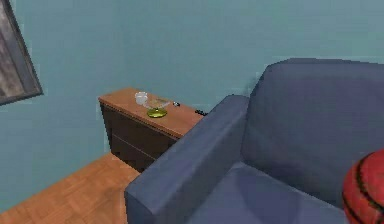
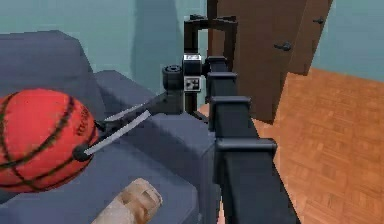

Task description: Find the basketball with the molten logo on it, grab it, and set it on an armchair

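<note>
An orange-red basketball with black seams (image 2: 42, 138) is at the arm side view's left, in front of a blue armchair (image 2: 60, 62). My gripper (image 2: 90, 138) reaches down-left from the dark arm (image 2: 235, 140), its thin fingers (image 2: 125, 120) ending at the ball's side. The armchair's cushion lies right behind and below the ball, so I cannot tell whether the gripper holds it or it rests there. In the forward view the basketball (image 1: 366, 190) shows at the right edge, over the armchair's (image 1: 300, 110) seat.
A wooden side cabinet (image 1: 135, 125) stands by the teal wall, bearing a glass (image 1: 141, 98) and a small yellow-green thing (image 1: 156, 112). A framed picture (image 1: 15, 60) hangs at the left. A dark brown door (image 2: 275, 50) and wood floor (image 2: 330, 130) lie beyond. A beige cylinder (image 2: 130, 205) shows low.
</note>
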